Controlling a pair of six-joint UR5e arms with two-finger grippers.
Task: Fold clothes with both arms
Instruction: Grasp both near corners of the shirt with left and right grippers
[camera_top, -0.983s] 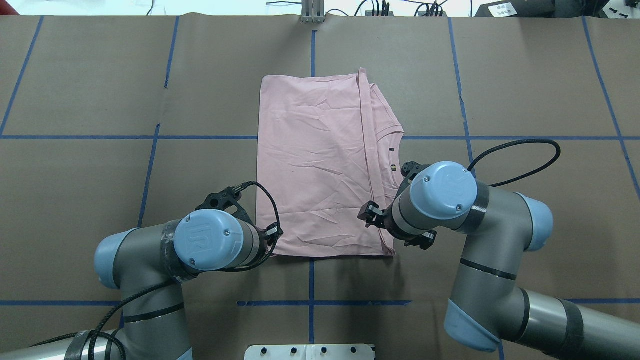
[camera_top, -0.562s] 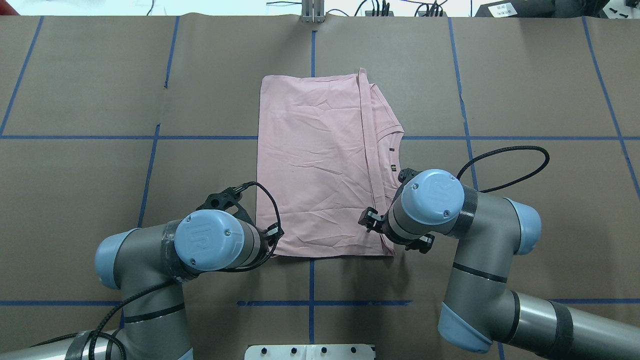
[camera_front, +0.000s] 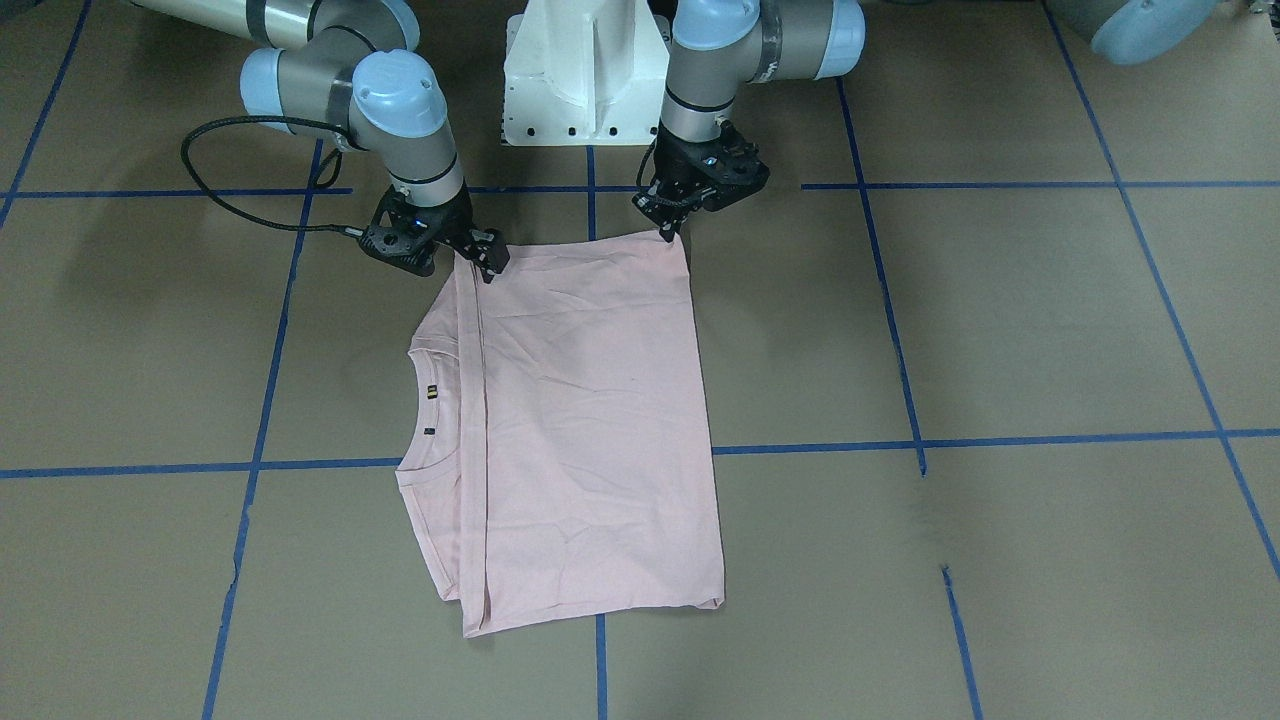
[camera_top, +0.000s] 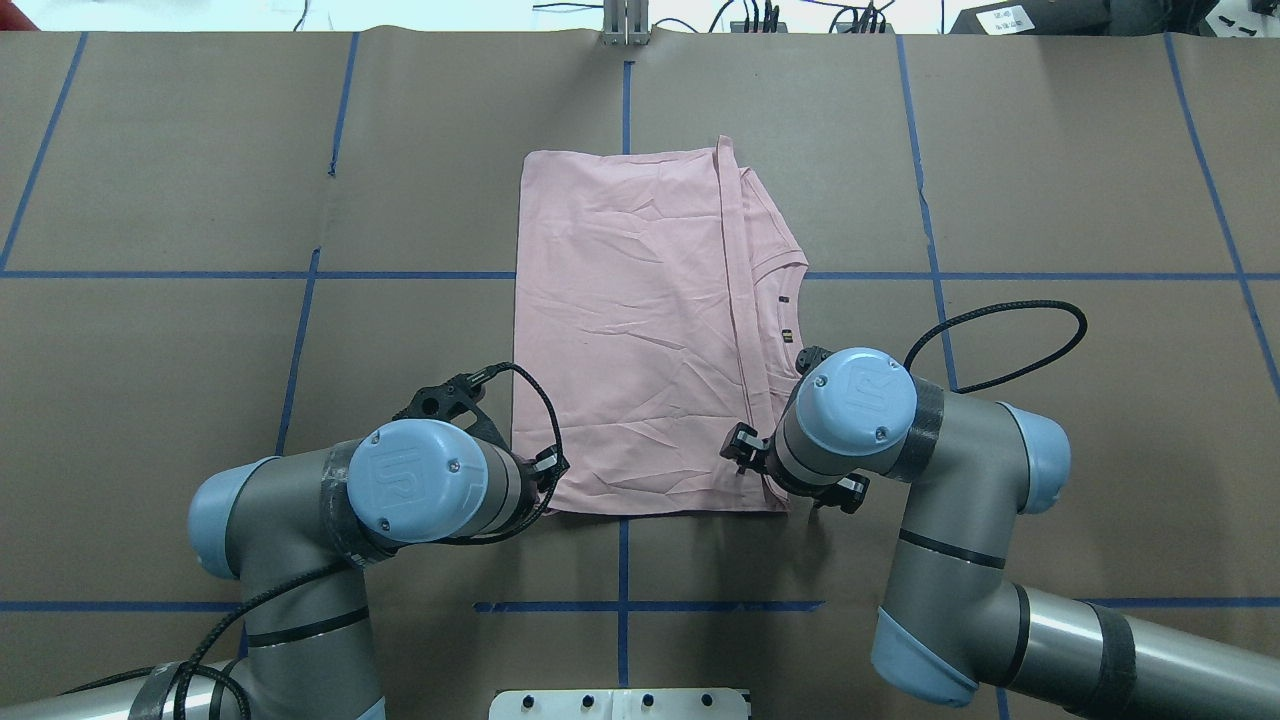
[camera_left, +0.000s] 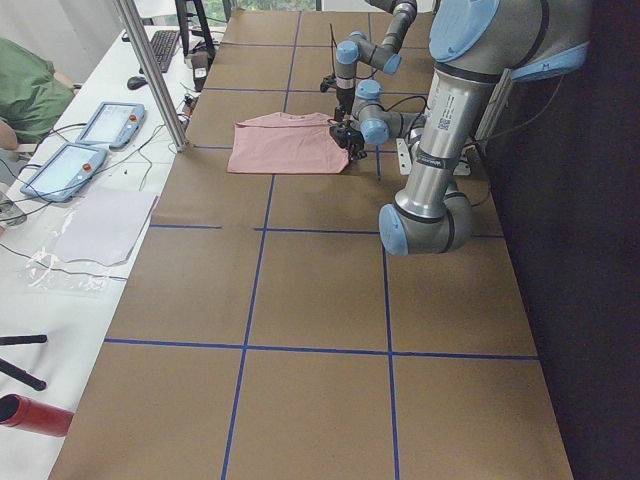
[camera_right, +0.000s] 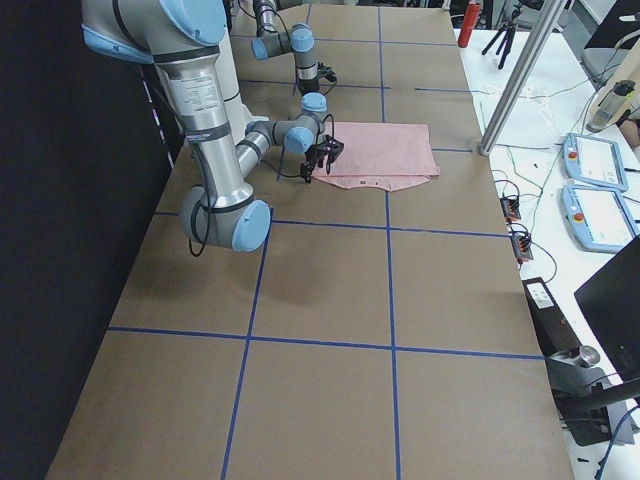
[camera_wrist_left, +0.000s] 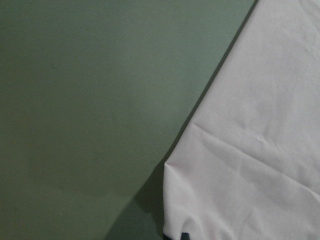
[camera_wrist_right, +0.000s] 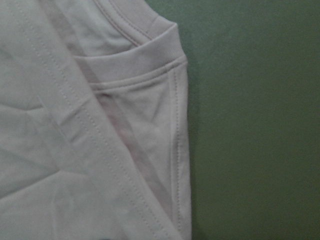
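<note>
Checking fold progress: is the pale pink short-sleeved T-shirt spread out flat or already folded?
Folded: the pale pink T-shirt lies as a rectangle, its hem laid over beside the ribbed collar.

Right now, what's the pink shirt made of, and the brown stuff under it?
The pink T-shirt looks like soft, matte knit cloth, maybe cotton: it creases and has stitched hems. The table cover looks like dull brown paper, with blue tape lines on it.
</note>
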